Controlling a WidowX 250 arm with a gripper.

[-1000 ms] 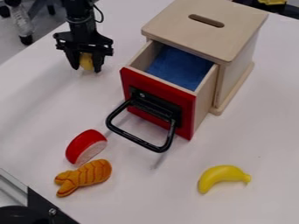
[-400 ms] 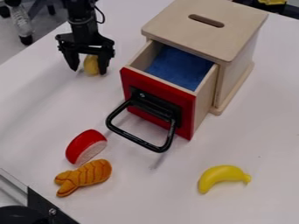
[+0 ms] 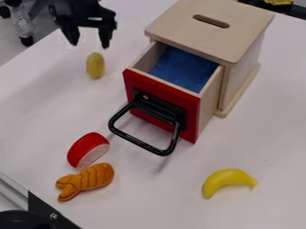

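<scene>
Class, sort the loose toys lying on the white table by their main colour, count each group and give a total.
Yellow: 2 (oval piece, banana)
Red: 1 (piece with a pale face)
Orange: 1 (striped toy)
Total: 4

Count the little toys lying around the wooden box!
4: a yellow oval below the gripper, a red piece and an orange toy at lower left, and a banana at lower right. More may hide behind the box.

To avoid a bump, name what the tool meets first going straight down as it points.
Probably the yellow oval toy below the tool; depth is unclear, so perhaps the white tabletop beside it.
</scene>
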